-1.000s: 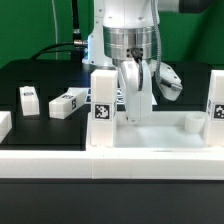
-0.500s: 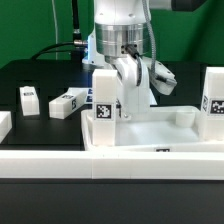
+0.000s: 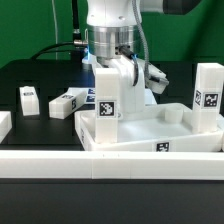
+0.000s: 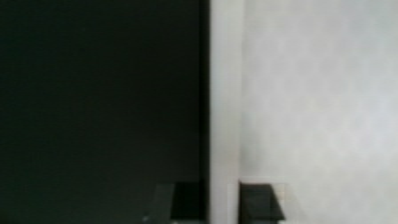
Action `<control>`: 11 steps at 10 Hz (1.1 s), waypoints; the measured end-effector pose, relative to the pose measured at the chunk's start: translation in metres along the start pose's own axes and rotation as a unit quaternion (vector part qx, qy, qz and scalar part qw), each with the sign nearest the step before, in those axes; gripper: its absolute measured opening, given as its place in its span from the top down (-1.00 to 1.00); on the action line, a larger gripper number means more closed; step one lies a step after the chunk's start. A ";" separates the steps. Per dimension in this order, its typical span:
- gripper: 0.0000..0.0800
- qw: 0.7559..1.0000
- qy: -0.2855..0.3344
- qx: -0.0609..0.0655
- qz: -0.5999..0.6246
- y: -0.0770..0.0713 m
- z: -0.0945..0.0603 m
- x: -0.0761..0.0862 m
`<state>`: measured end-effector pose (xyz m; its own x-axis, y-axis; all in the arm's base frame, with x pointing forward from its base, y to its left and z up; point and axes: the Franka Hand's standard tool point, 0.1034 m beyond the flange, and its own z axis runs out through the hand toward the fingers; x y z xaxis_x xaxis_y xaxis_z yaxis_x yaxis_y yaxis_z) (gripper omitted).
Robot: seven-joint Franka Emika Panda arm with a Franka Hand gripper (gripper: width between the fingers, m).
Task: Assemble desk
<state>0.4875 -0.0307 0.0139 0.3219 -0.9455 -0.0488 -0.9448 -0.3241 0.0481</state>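
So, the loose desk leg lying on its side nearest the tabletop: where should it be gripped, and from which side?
Grip the lying leg across its two long flat side faces, about mid-length, coming straight down from above. It lies flat on the black table, so those parallel faces likely suit a two-finger pinch.

Nothing legible: no words, brands or numbers, only black-and-white tags.
One square tag (image 3: 105, 109) is on the leg (image 3: 104, 85) standing at the tabletop's (image 3: 130, 140) corner on the exterior view's left. A second tag (image 3: 210, 99) is on the other leg (image 3: 208, 75) at its corner on the exterior view's right, and a small third tag (image 3: 162, 148) sits on its front rim. Beyond the tabletop to the exterior view's left, two loose legs (image 3: 65, 104) (image 3: 28, 99) carry tags too small to make out. The wrist view is blurred, with no marking.
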 end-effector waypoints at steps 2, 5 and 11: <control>0.81 0.998 0.009 0.006 -0.057 -0.001 -0.002 0.008; 0.82 0.984 0.016 0.002 -0.177 0.001 -0.006 0.022; 0.84 0.916 0.021 -0.004 -0.401 -0.001 -0.007 0.023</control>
<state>0.4963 -0.0525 0.0201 0.9147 -0.4028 -0.0327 -0.4023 -0.9153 0.0213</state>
